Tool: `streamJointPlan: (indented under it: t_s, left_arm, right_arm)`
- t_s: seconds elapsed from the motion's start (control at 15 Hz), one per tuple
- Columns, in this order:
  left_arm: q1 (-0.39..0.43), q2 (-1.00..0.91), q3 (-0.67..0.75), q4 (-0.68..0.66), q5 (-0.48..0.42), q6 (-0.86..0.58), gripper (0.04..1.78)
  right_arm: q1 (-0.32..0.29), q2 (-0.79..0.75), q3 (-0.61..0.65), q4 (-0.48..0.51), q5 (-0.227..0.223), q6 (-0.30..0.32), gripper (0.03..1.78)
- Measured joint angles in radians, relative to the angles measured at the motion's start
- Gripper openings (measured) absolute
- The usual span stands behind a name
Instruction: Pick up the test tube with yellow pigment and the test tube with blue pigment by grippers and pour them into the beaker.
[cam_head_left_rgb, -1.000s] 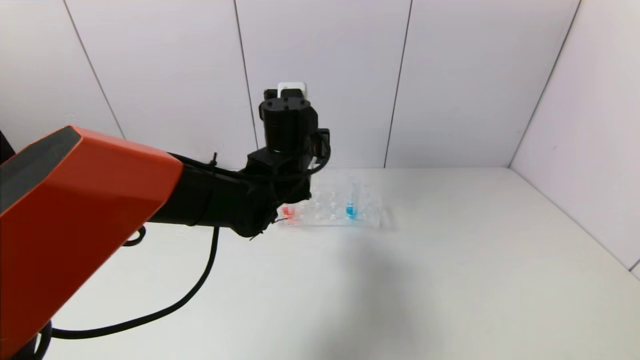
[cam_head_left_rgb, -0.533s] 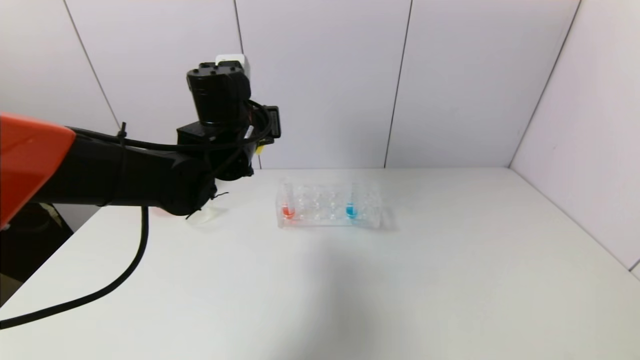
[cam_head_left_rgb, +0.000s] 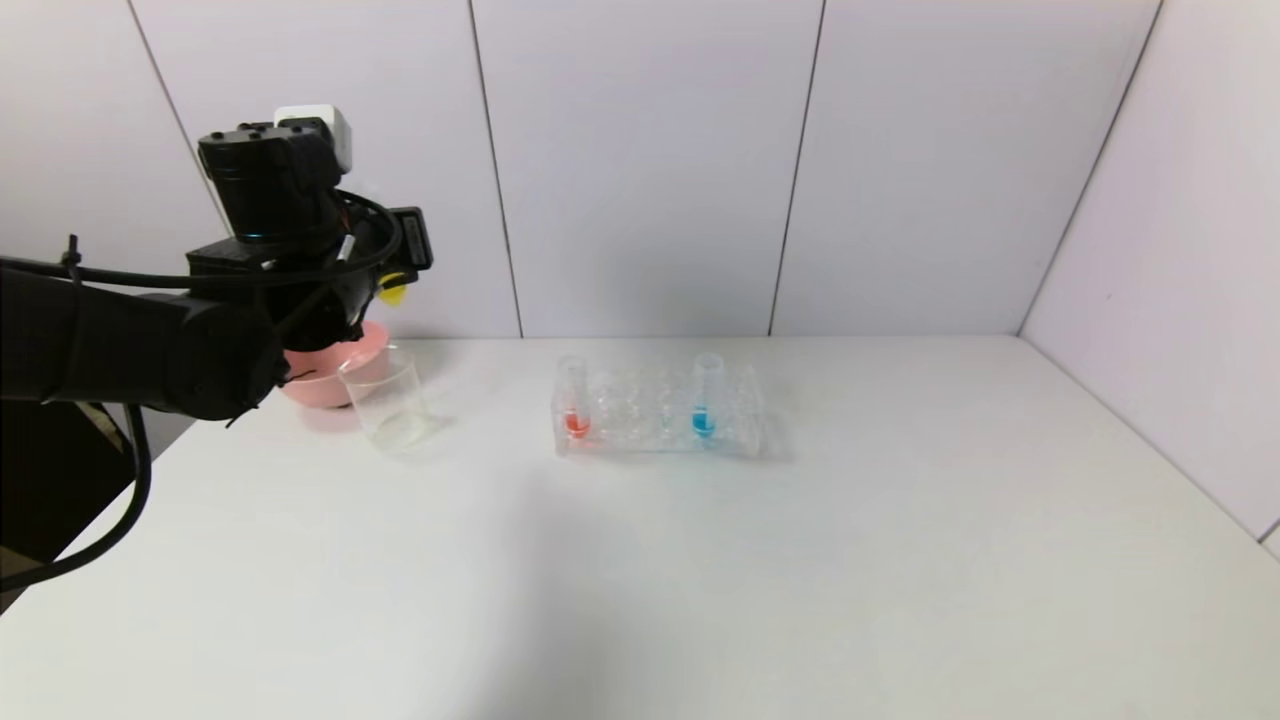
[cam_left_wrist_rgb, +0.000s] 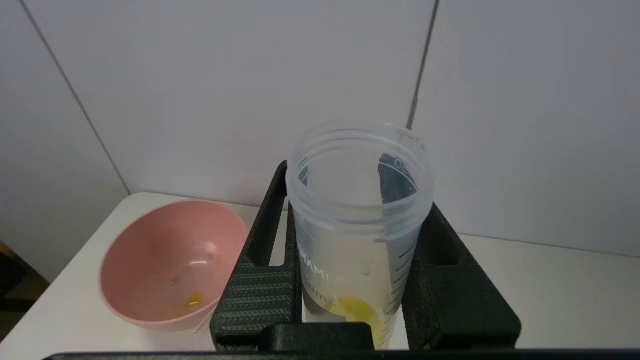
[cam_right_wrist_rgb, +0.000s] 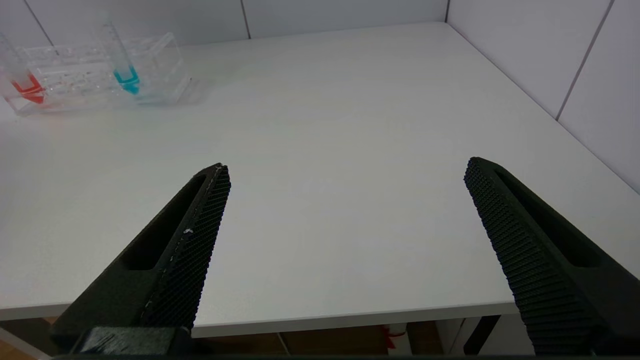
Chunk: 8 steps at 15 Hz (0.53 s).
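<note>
Up at the frame's upper left, the left claw grips the test tube with yellow pigment above the beaker; the right claw gapes empty over the tabletop.

- Three test tubes: the test tube with yellow pigment, the test tube with blue pigment, and a red-tipped tube.
- One clear rack, near the bench's far edge.
- One beaker, towards the far left corner.
- One pink bowl, just beside it.
- Two grippers: left gripper, right gripper.
- One bench.
</note>
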Motion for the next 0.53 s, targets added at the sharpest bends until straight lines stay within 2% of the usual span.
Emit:
streamJointPlan:
  t_s: [0.53]
  left_arm:
    - [0.181, -0.062, 0.086, 0.0, -0.114, 0.0, 0.54]
  right_arm:
    - [0.0, 0.0, 0.0, 0.0, 0.0, 0.0, 1.71]
